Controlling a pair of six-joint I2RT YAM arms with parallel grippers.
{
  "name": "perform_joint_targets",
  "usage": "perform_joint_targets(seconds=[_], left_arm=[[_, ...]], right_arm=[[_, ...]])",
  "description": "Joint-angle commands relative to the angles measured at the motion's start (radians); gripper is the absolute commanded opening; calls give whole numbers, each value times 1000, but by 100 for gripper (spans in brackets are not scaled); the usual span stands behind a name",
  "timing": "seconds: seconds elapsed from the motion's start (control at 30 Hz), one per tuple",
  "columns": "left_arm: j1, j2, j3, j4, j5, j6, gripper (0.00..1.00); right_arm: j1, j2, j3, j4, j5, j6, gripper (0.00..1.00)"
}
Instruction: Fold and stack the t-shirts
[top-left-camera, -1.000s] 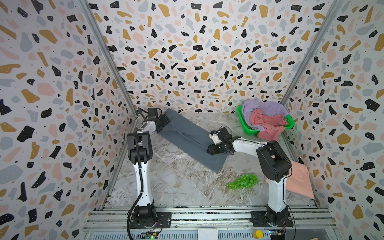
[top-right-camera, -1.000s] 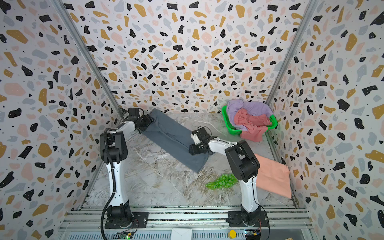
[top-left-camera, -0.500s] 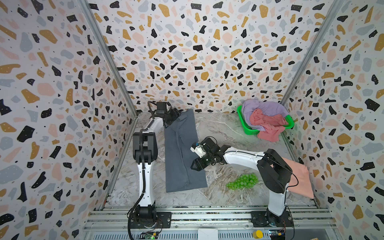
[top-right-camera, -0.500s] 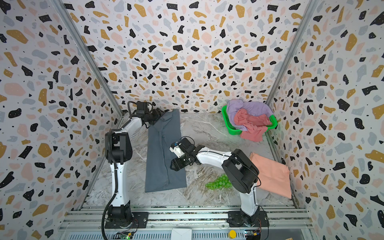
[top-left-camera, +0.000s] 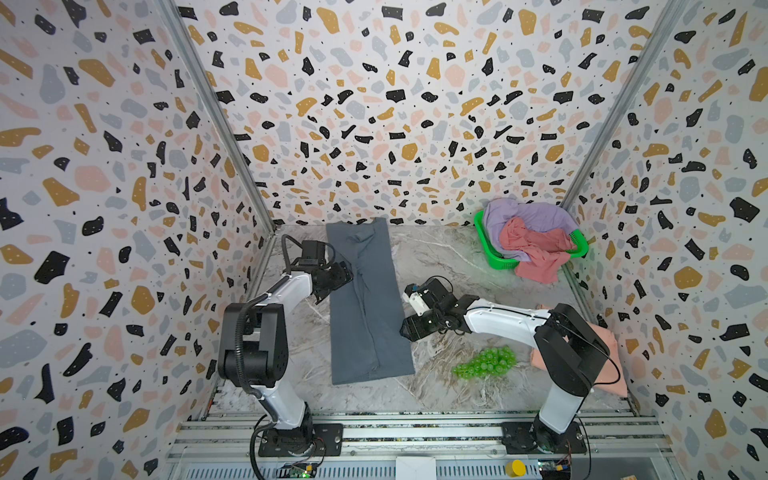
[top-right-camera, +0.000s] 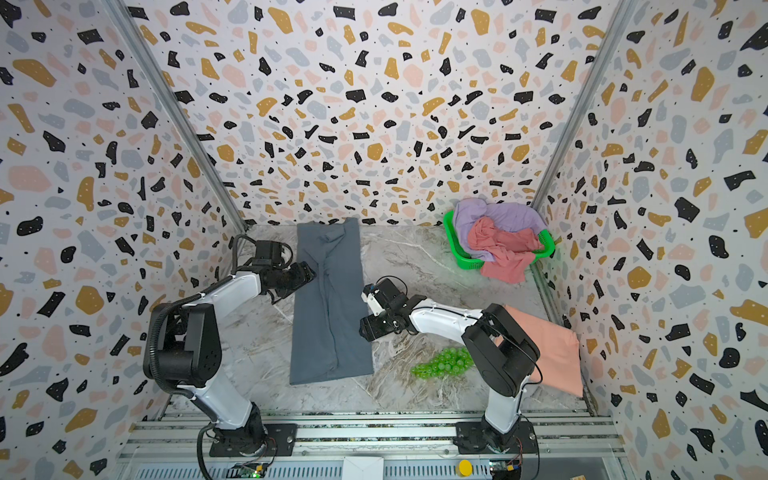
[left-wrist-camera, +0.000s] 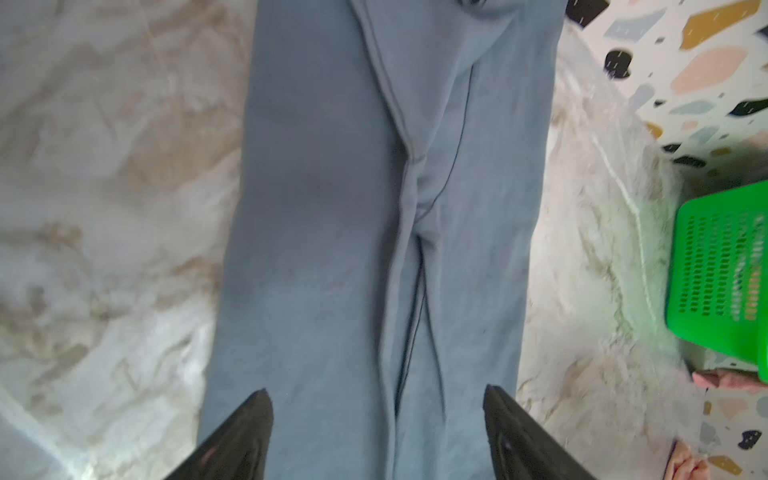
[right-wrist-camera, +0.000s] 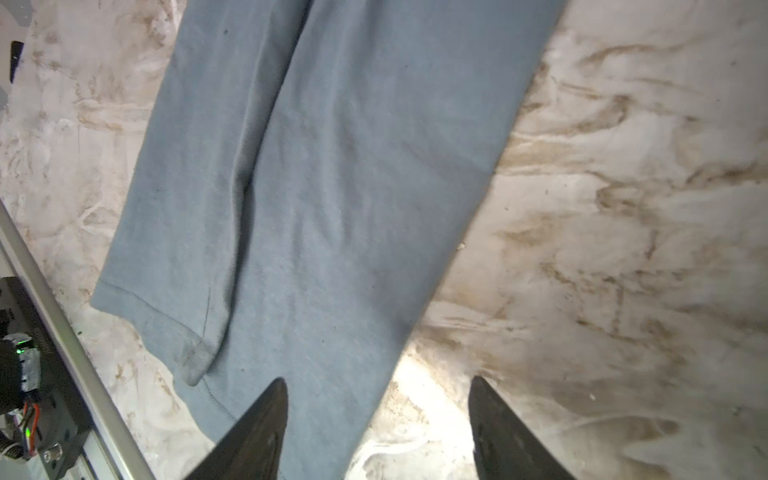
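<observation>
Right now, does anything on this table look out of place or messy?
Yes: a bunch of green grapes lies among the laundry, and the rose pink t-shirt spills out of the green basket onto the table. The grey t-shirt has a long wrinkle.

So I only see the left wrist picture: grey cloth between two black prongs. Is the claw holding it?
Observer: No, the left claw is open. In both top views the grey t-shirt lies flat as one long strip.
Operator: And the other arm?
Observer: The right claw is open too, at the strip's opposite edge.
Operator: What's in that green basket?
Observer: A lilac t-shirt, with a pink t-shirt crumpled on top.
</observation>
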Motion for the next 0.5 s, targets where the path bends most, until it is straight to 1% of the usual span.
perform_joint_targets(seconds=[0.0, 0.1, 0.23, 0.33, 0.47], left_arm=[[-13, -18, -35, 83, -10, 49, 80], [-14, 48, 57, 112, -9, 65, 80], [-14, 205, 283, 92, 8, 74, 80], [-15, 322, 431, 95, -13, 64, 80], [-18, 492, 606, 92, -7, 39, 80]], right_arm=[[48, -50, -38, 93, 4, 13, 68], [118, -50, -76, 164, 55, 2, 67], [168, 3, -96, 224, 98, 21, 66], [199, 47, -86, 217, 120, 33, 65], [234, 94, -82, 202, 120, 60, 64]])
